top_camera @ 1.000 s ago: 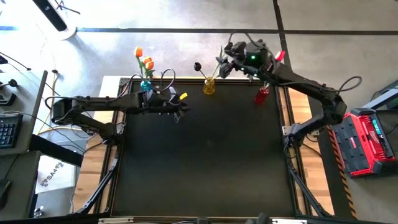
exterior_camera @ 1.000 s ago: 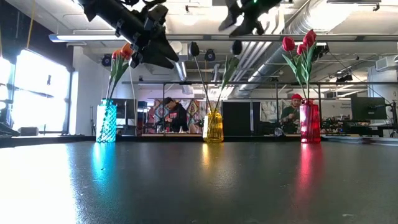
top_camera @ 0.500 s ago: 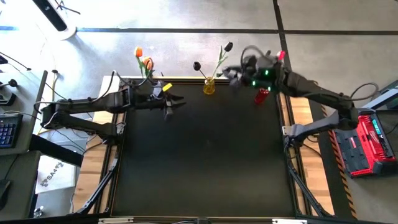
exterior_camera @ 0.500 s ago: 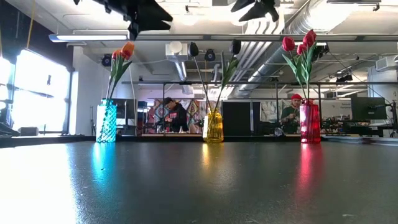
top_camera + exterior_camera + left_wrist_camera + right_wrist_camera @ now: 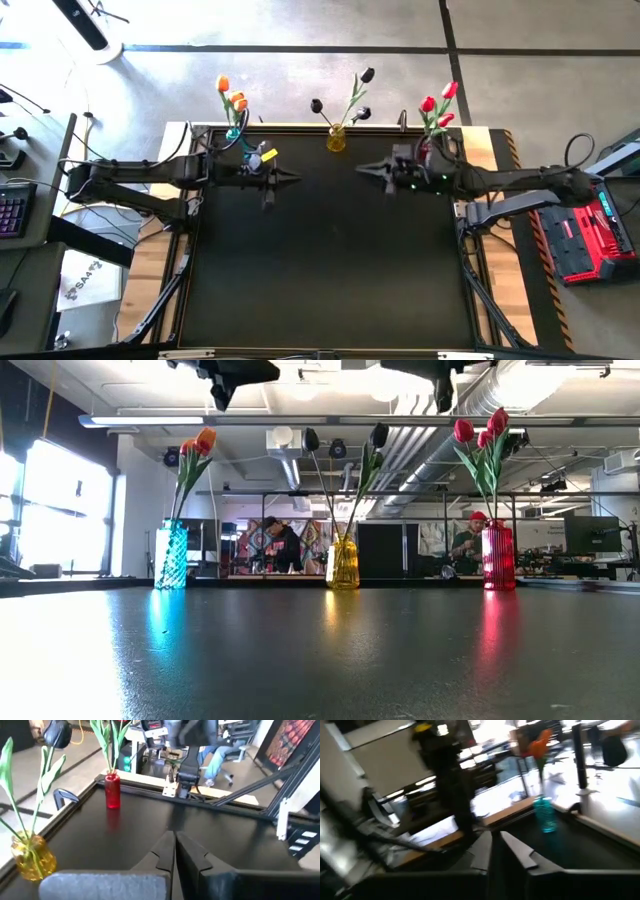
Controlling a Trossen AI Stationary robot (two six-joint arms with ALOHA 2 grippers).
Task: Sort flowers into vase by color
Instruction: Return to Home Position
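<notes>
**Every Tulip Vased, Both Arms Empty**

Far left, orange tulips (image 5: pixel 198 442) stand in the teal vase (image 5: pixel 171 557). The left gripper (image 5: pixel 290 178) hovers nearby, jaws pinched together on nothing. Black tulips (image 5: pixel 378 435) fill the yellow vase (image 5: pixel 343 564), far centre. The right gripper (image 5: pixel 362 169), likewise closed and empty, hangs close beside the red vase (image 5: pixel 497 556) of red tulips (image 5: pixel 478 432). A careless swing there could tip it off the far edge. The near table (image 5: pixel 320 270) offers open room.

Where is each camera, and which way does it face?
High: overhead, straight down on table; both arms, left gripper, right gripper.
Low: table height, facing blue vase, yellow vase, red vase; arms overhead.
Left wrist: on left arm, toward red vase; own fingers.
Right wrist: on right arm, toward blue vase; own fingers.
High and low share all three vases.
</notes>
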